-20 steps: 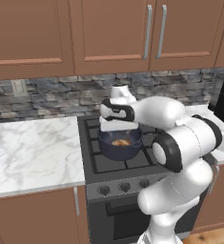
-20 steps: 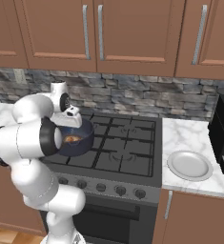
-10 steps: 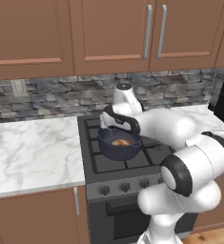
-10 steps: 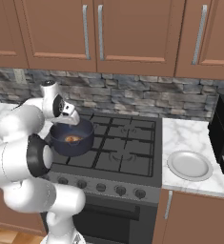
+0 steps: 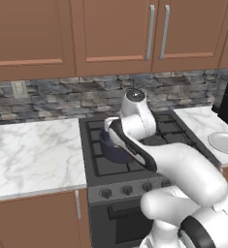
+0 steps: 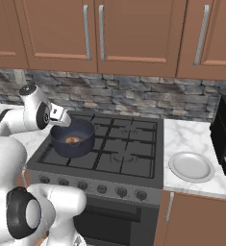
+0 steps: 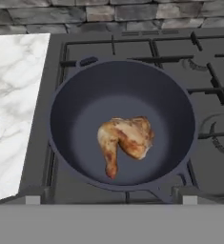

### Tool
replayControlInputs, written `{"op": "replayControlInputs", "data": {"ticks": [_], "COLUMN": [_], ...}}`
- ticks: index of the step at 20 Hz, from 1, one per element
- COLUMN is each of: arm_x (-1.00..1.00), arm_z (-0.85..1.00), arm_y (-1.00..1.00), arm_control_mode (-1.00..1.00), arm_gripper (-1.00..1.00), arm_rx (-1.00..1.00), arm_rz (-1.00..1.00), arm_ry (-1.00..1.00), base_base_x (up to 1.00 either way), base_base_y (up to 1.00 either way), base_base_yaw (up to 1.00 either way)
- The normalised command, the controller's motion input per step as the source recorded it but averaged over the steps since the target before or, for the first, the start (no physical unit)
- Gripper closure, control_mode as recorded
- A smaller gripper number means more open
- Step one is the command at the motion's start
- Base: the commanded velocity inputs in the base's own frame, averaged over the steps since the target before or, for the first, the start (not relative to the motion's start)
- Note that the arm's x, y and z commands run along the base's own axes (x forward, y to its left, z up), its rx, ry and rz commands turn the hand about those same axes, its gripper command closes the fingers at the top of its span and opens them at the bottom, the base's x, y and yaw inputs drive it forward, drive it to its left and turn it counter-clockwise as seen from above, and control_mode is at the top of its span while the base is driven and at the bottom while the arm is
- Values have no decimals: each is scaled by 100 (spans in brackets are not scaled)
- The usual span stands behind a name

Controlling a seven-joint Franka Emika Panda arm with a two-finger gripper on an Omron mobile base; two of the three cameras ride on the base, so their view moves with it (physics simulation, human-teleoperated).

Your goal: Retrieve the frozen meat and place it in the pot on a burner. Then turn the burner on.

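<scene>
the frozen meat [image 7: 125,141], an orange-tan drumstick-shaped lump with paler patches, lies on the floor of the pot [image 7: 75,114], slightly toward the near side of its bottom and clear of the walls. in the right base view the same lump [image 6: 74,140] shows as a small orange spot inside the dark blue-grey pot [image 6: 81,144].

the pot sits on the front left burner [image 6: 61,157] of the black gas cooktop [image 6: 129,153], its grate bars running out from under the rim on all sides. in the left base view the pot [image 5: 110,151] is partly hidden behind the white arm, which crosses in front of it.

the gripper [image 6: 61,116] hangs at the pot's far left rim in the right base view, just above the rim, with the hand angled down toward the pot's inside. its fingertips show at the bottom left and right of the hand view, wide apart, so the pincer is spread; nothing can be seen held in it, and the meat lies apart from it.

to the right of the cooktop a flat white plate [image 6: 191,166] rests on the marble counter [image 6: 182,139], well apart from the pot. round knobs [image 6: 101,189] line the stove front below the burners.
</scene>
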Motion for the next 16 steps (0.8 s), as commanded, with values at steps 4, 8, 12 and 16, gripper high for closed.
{"op": "replayControlInputs", "data": {"ticks": [4, 8, 12, 16], "arm_x": [-100, -100, -100, -94], "arm_z": [36, 21, 0, 0], "arm_y": [6, 9, 11, 29], "arm_control_mode": [-100, -100, -100, -100], "arm_gripper": [-100, -100, -100, -100], "arm_rx": [2, 1, 0, 0], "arm_rz": [-2, -3, -5, 0], "arm_ry": [-15, -14, -6, -7], "base_base_x": [0, 0, 0, 0], "base_base_y": [0, 0, 0, 0], "base_base_yaw": [0, 0, 0, 0]}}
